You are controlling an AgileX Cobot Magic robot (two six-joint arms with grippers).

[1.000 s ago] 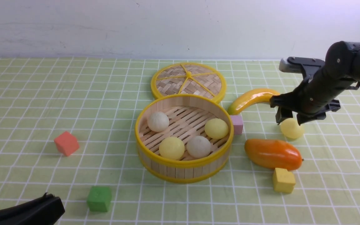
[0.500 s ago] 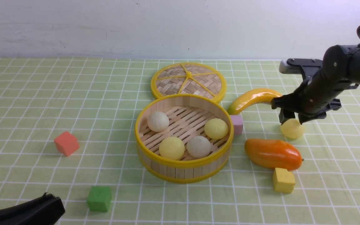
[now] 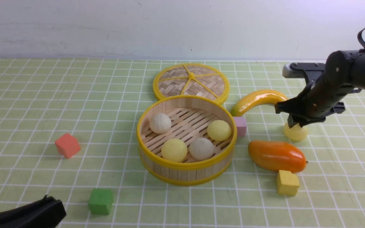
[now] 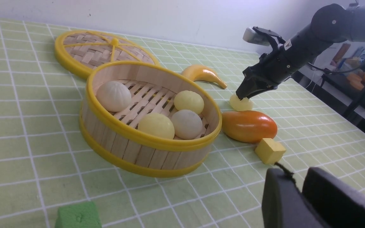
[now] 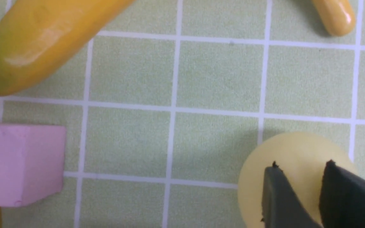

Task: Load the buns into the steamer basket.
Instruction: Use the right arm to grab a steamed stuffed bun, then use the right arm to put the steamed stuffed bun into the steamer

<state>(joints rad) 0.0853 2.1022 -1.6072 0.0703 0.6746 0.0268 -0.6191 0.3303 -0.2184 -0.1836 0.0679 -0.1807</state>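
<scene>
Four small round buns (image 3: 173,149) sit in the round bamboo steamer basket (image 3: 184,165) with yellow rims in the middle of the table (image 3: 59,104). A fifth, pale yellow bun (image 3: 296,135) lies nearer its right edge, between a yellow banana (image 3: 255,99) and an orange mango (image 3: 276,156). The right gripper (image 3: 295,124) rests on top of it, jaws close together, but I cannot tell if they pinch it, nor whether the left gripper (image 4: 299,173) is shut.

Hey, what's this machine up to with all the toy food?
A two-armed robot is loading buns into the steamer basket. Four already sit inside. The fifth bun, pale yellow, lies outside near the mango, and the right end effector is down on its top, fingers close together. It is not lifted yet.
</scene>
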